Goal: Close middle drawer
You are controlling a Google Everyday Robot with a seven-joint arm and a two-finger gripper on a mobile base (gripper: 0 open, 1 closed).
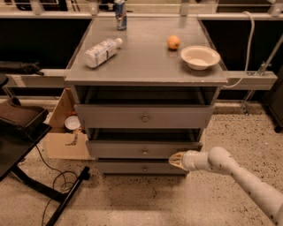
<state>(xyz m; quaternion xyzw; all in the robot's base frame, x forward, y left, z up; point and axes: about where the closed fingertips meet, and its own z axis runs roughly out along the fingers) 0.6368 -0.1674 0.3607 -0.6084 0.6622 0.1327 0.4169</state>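
Observation:
The middle drawer [132, 150] is a grey wide low panel with a small round metal knob [144, 152]. It still sticks partly out of the grey cabinet, with a thin dark gap above it. My gripper [177, 160] is at the end of the white arm coming in from the lower right. Its pale tip rests against the right end of the middle drawer's front. The taller top drawer [143, 117] is above and the lowest drawer [141, 168] is below.
On the cabinet top [146, 66] lie a plastic bottle [102, 51], a can [120, 9], an orange [174, 42] and a bowl [200, 57]. A cardboard box [66, 132] and a black stand with cable [53, 190] are to the left.

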